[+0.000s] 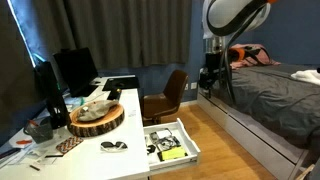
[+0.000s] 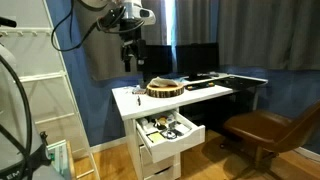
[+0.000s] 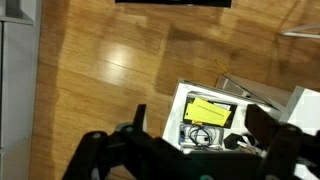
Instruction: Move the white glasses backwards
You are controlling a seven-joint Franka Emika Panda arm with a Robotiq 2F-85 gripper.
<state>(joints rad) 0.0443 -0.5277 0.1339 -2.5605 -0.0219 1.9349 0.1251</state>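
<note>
**Fingers (image 3: 139, 120) of the gripper (image 3: 200, 128) spread wide and empty, held high in the air.**
In the wrist view, an open drawer (image 3: 215, 118) holding a yellow item (image 3: 211, 109) showed between the fingers, toward 4 o'clock, above a wooden floor (image 3: 100, 70). In an exterior view, the white glasses (image 1: 114, 145) lay on the white desk (image 1: 133, 120) near its front edge, at 5 o'clock from the round wooden slab (image 1: 97, 118) and well apart from the gripper. A dark patterned square (image 1: 68, 146) lay at the slab's 7 o'clock. A monitor (image 1: 75, 68) stood beyond.
</note>
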